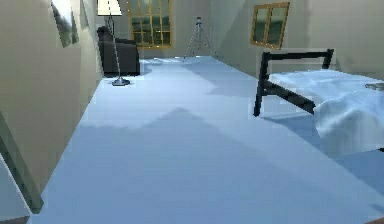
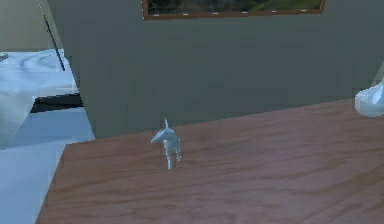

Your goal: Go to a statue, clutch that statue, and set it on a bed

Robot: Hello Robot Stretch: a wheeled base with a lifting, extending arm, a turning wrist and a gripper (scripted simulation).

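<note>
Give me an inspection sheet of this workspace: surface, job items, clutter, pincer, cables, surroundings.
Surface: brown wooden tabletop against a grey wall.
Job's things: small pale grey statue standing upright on the tabletop, left of the picture's middle; bed with a dark frame and white bedding at the forward view's right.
Clutter: white rounded thing at the arm side view's right edge, cut off; its kind cannot be told.
Pincer: nothing seen.
Cables: nothing seen.
Surroundings: blue floor, floor lamp, dark armchair, tripod, window on the far wall, framed picture above the table.
</note>
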